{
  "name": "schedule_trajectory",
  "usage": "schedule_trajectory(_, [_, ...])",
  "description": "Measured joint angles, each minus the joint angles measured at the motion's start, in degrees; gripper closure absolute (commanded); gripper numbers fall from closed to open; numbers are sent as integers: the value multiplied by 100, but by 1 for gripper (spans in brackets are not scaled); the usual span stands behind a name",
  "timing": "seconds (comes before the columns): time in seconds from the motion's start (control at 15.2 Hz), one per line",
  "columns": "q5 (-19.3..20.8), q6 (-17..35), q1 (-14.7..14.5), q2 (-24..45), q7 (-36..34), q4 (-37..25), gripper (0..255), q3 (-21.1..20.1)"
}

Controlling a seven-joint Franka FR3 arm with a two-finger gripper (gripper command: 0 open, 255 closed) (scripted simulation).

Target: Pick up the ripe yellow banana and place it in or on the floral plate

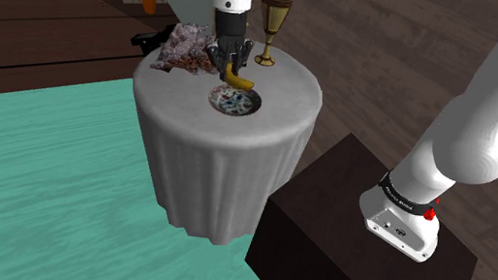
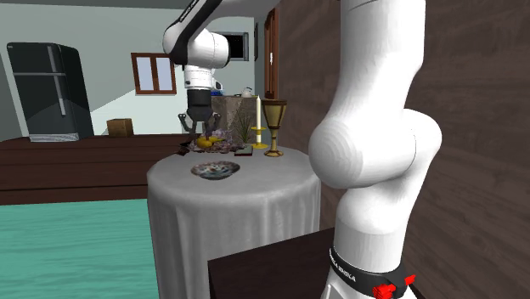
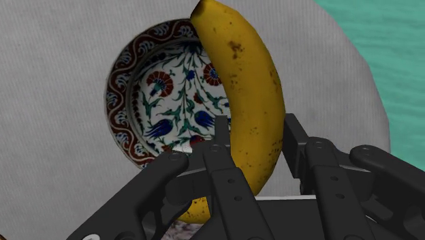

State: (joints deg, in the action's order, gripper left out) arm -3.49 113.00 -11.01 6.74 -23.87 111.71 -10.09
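Worktop (image 1: 288, 85): round, draped in grey cloth; teal floor (image 1: 35, 196) beside it.
Pincer (image 1: 230, 64): pinching the banana (image 3: 248, 102) around its middle.
Banana: yellow, speckled, held above the edge of the floral plate (image 3: 117, 102), not over its middle.
Risk: the banana is off-centre over the plate. If released here, I judge the banana could tip, strike the rim and roll onto the cloth.

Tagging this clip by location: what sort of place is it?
Likely a home's living or dining area: a cloth-draped table with a goblet and candle, a fridge behind, and a teal rug.
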Motion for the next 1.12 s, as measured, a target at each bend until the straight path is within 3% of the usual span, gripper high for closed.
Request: schedule_trajectory(1.12, [63, 1015, -59, 490, -58, 528, 255, -19])
